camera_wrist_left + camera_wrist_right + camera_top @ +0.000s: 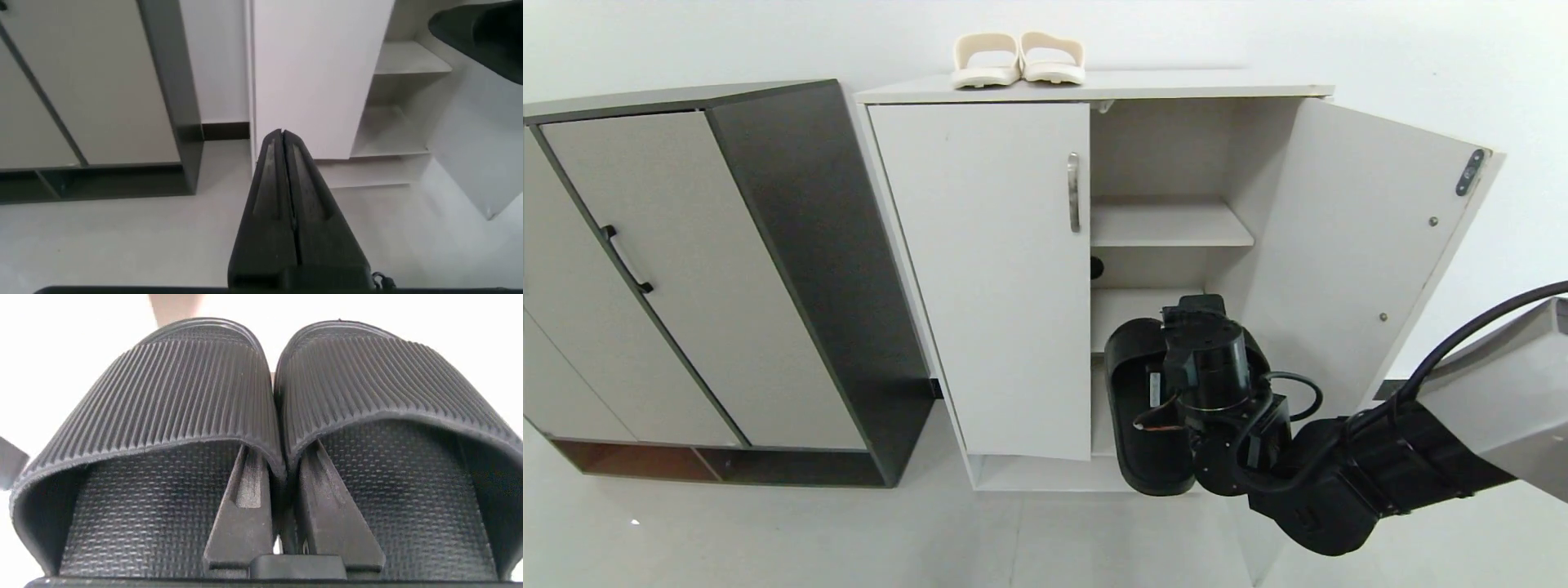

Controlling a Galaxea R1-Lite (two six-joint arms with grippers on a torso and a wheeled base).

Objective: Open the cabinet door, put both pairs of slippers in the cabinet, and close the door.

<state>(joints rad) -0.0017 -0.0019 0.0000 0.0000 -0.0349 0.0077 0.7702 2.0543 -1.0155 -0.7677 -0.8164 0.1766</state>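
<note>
**Head view.** The white cabinet (980, 286) stands against the wall (1421, 49) with its right door (1356, 245) swung wide open. Its left door is closed. The black slippers (1143, 408) are held toes forward in front of the open right half, level with the lower compartment and not yet inside it. The beige slippers (1018, 59) sit side by side on the cabinet top, towards the left. I judge the step in hand to be stowing the first pair. The next move calls for carrying the pair forward past the door edge, setting it on the lower shelf (1127, 306), then letting go. The beige pair and the door closing remain. A dark cabinet (686, 269) stands just left of the white one, on a pale tiled floor (849, 539).

**Left wrist view.** My left end effector (282, 135) is clenched on nothing. It hangs above the floor in front of the cabinet.

**Right wrist view.** My right end effector (282, 449) grasps the black slippers. One finger sits under each strap, and the two inner walls are pinched between them.
</note>
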